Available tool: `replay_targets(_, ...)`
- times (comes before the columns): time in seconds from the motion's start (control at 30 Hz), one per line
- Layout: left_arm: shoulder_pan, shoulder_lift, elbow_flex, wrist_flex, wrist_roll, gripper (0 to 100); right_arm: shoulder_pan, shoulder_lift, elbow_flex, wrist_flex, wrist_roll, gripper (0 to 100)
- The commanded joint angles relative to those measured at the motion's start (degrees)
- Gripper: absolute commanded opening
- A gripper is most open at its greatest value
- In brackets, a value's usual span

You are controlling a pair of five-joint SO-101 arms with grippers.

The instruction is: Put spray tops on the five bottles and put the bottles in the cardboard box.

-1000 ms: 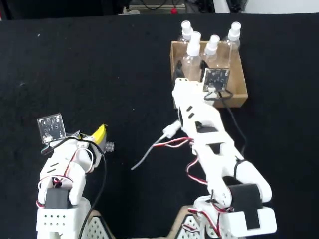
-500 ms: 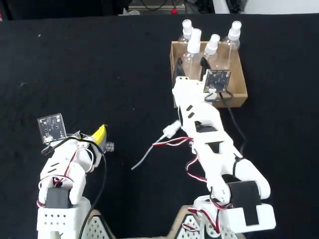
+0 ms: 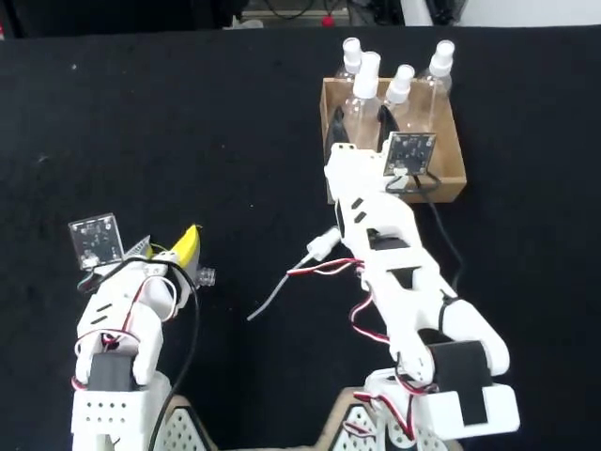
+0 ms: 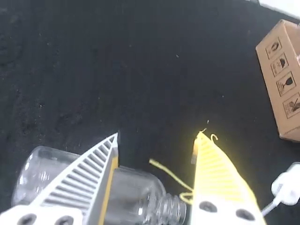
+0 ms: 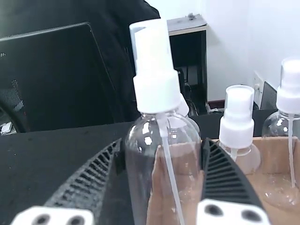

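At the near left edge of the black desk (image 3: 188, 122), the left gripper (image 4: 158, 140) stands wide open, its white ribbed finger and yellow finger well apart and clamped on nothing. An uncapped bottle (image 4: 136, 197) lies on its side on the desk beneath this gripper: the clear body passes under the white finger and the bare threaded neck ends just beside the base of the yellow finger. Whether either finger touches the bottle cannot be settled from the wrist view. Further out, near the desk's middle, a loose spray top (image 3: 322, 246) lies flat with its dip tube trailing back toward the near edge, well apart from both grippers. Beyond it, the right gripper (image 3: 360, 125) is closed on a capped bottle (image 5: 154, 140), one black finger against each side of the clear body, the bottle upright with its white spray head rising above the fingertips. This held bottle sits at the near left corner of the cardboard box (image 3: 460, 141). Three other capped bottles (image 3: 402, 80) stand upright in the box behind and beside it, apart from the gripper.
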Motion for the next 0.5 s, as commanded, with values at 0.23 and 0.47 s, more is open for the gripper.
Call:
replay_targets(0.23,0.7,-0.6,1.5,-1.8,0.4,25,1.2,0.3,-0.9,-3.5,0.2,19.8)
replay_targets(0.47,0.7,-0.6,1.5,-1.8,0.4,25,1.0,0.3,5.8,-18.0,5.0,19.8)
